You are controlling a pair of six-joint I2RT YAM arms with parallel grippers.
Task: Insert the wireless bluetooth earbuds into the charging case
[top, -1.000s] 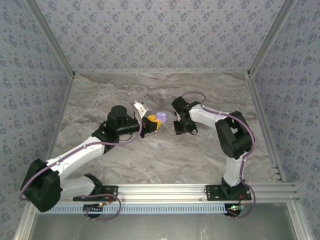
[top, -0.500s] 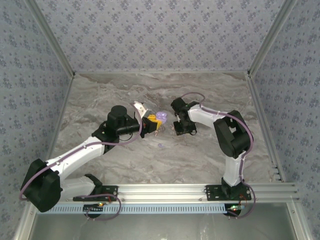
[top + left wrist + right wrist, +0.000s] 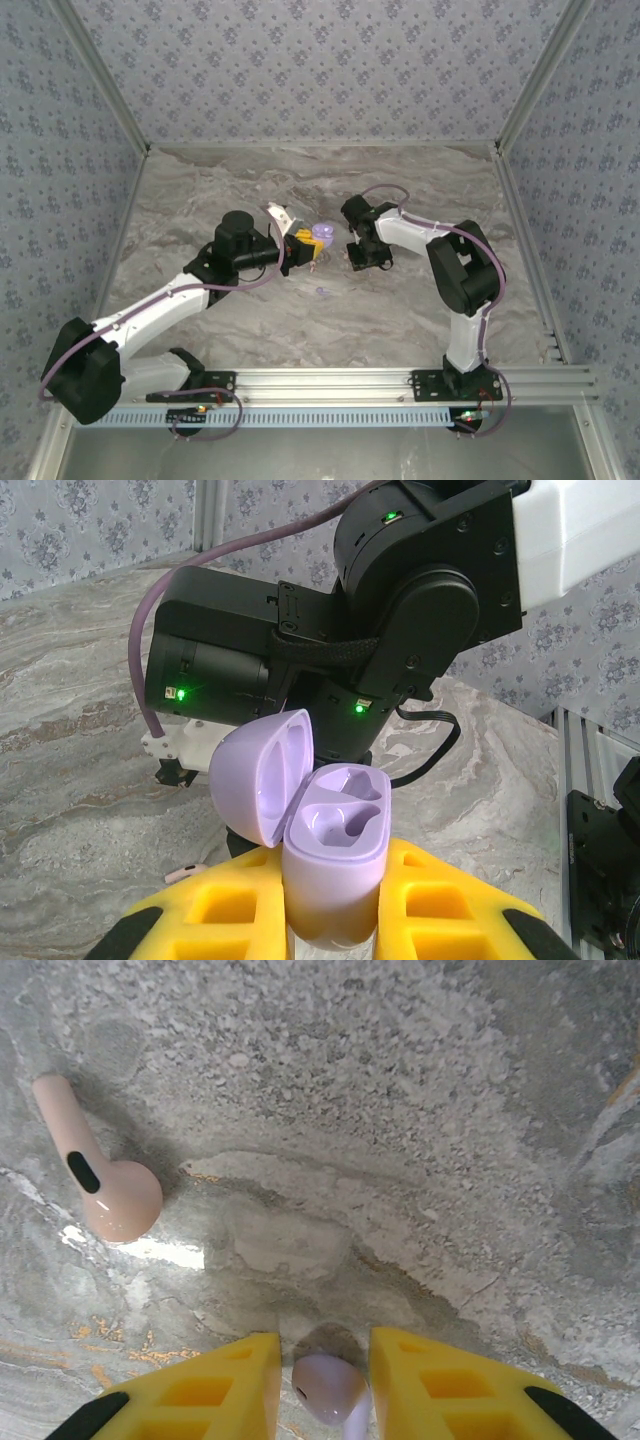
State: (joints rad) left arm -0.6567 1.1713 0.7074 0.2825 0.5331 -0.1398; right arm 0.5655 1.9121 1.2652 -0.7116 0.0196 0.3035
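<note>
The step in hand looks like picking up a bud for the case. The right gripper (image 3: 325,1345) has its jaws still closing around a lilac earbud's rounded head, close over the marble counter (image 3: 420,1110). The left gripper (image 3: 333,868) has its jaws pressed on the lower body of the lilac charging case (image 3: 338,820). It holds the case upright in the air near the counter's middle, just left of the right gripper. The lid (image 3: 262,780) is swung open to the left.

To do this well, I judge the right arm should first grip the bud and lift clear of the counter. It should then turn the bud so its stem points down and match it to the well shaped for that side. The two wells mirror each other, so a wrong-side bud would likely sit proud. The approach is best made from above, away from the lid, which a nudge could close. The bud is small and smooth, so slow moves seem wise, with release only once it is seated. The left arm need only hold steady.

Both wells look empty. The buds are glossy, with a bulbous head and a short stem. A pale pink earbud (image 3: 105,1175) with a dark oval mark lies on the counter, apart from the right jaws.
</note>
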